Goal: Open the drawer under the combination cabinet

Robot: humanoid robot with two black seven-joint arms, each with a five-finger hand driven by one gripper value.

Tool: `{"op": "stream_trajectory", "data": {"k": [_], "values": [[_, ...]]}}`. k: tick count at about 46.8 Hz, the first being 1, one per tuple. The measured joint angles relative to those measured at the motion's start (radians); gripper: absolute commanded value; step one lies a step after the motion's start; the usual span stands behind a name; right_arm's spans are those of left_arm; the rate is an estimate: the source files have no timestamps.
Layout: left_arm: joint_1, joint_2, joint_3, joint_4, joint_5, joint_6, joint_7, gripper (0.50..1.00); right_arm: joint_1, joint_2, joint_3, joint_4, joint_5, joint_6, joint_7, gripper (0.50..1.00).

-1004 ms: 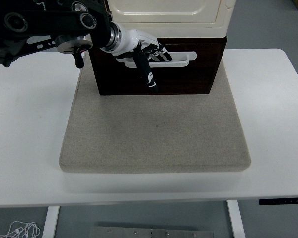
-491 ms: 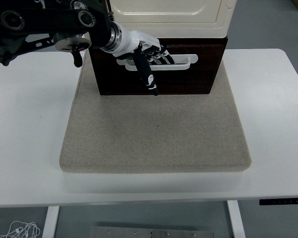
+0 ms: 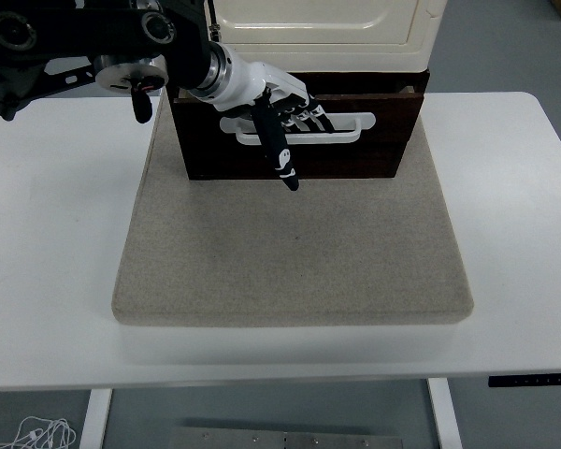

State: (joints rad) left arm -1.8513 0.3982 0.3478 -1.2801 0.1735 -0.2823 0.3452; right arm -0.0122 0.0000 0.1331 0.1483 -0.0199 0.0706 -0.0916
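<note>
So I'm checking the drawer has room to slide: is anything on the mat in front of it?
Nothing visible. The mat in front of the drawer is bare to its near edge. The left hand already has its fingers hooked in the handle, thumb hanging down the front.

The left hand [image 3: 276, 112] sits at the drawer [image 3: 355, 150], its fingers [image 3: 304, 112] hooked into the handle [image 3: 341, 126], which runs off to the hand's right. The cabinet [image 3: 323, 23] stands above and behind the hand. The mat [image 3: 290, 253] lies beneath and before it, on the table [image 3: 47, 234].
</note>
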Motion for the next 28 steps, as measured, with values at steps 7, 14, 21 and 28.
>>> {"op": "stream_trajectory", "data": {"k": [7, 14, 21, 28], "values": [[0.0, 0.005, -0.013, 0.0, -0.001, -0.024, 0.0, 1.0, 0.0, 0.0, -0.001, 0.0, 0.0, 0.0, 0.0, 0.928], [0.0, 0.012, -0.02, 0.001, -0.001, -0.056, 0.0, 1.0, 0.0, 0.0, -0.001, -0.001, 0.0, 0.0, 0.0, 0.928], [-0.002, 0.013, -0.024, 0.001, -0.001, -0.081, 0.0, 1.0, 0.0, 0.0, -0.001, -0.001, 0.0, 0.0, 0.0, 0.928], [-0.01, 0.02, -0.035, 0.001, 0.0, -0.119, 0.0, 1.0, 0.0, 0.0, -0.001, -0.001, 0.0, 0.0, 0.0, 0.926]]}}
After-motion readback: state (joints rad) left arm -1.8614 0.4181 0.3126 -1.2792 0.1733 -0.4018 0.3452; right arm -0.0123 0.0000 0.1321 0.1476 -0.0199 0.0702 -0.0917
